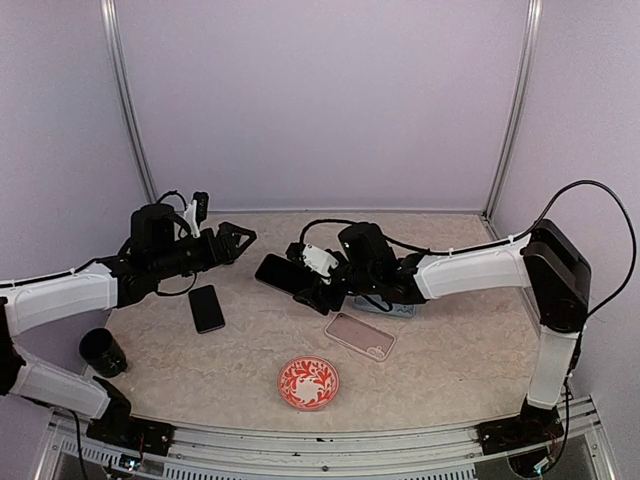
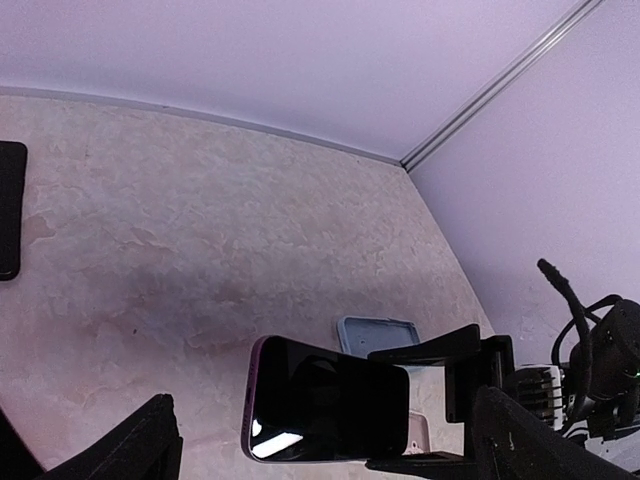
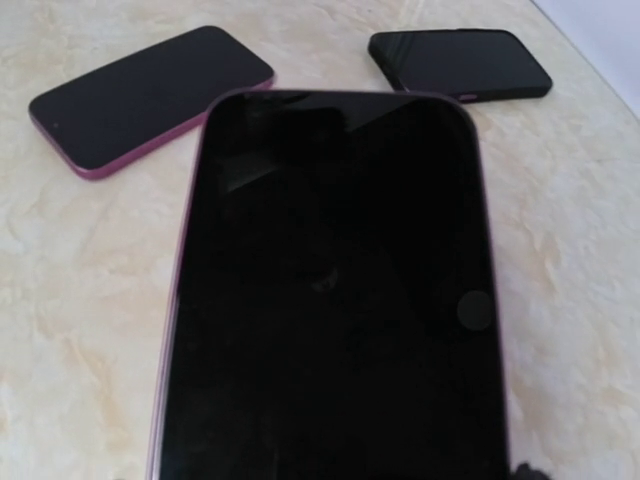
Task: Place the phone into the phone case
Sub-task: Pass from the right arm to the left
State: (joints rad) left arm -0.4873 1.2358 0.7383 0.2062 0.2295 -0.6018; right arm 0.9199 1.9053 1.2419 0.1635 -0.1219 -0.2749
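Note:
My right gripper (image 1: 312, 285) is shut on a purple-edged phone (image 1: 280, 273) and holds it above the table, screen up. The phone fills the right wrist view (image 3: 330, 300) and shows in the left wrist view (image 2: 330, 400). A clear pinkish phone case (image 1: 360, 335) lies flat on the table, below and right of the held phone. My left gripper (image 1: 235, 240) is open and empty. It hangs just left of the phone and points at it, with its fingers (image 2: 150, 440) apart on either side.
A grey-blue case (image 1: 385, 305) lies under my right arm. A black phone (image 1: 207, 308) lies on the left. The right wrist view shows two dark phones on the table, one purple-rimmed (image 3: 150, 97) and one black (image 3: 460, 63). A red patterned plate (image 1: 308, 382) and a black cup (image 1: 102, 352) sit near the front.

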